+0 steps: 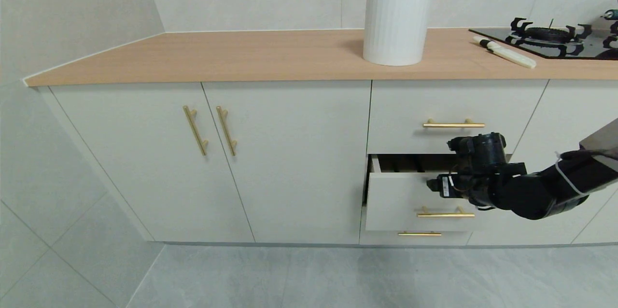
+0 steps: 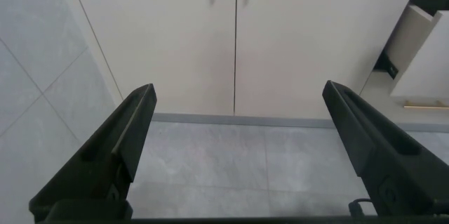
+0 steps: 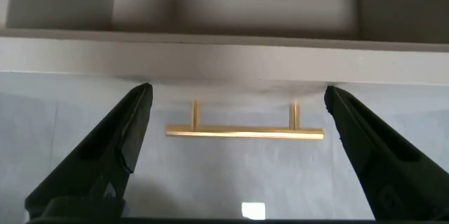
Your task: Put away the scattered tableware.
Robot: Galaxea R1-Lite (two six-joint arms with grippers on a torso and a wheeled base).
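The right gripper (image 3: 237,92) is released, its 2 black fingers (image 3: 126,133) spread wide in front of the cream middle drawer (image 1: 400,197), which is pulled partly out of the cabinet. The drawer's gold bar handle (image 3: 244,133) shows between the fingers without touching either; what the drawer holds cannot be told. Above, on the wooden tabletop (image 1: 241,57), a pale knife with a dark band (image 1: 504,52) lies flat just beside the black gas hob (image 1: 555,37), and a tall white ribbed cylinder (image 1: 397,13) stands upright to its left, apart from it. The left gripper (image 2: 238,89) is also released, fingers wide, low over the grey tiled floor (image 2: 231,161) facing the 2 cream cupboard doors (image 2: 175,34).
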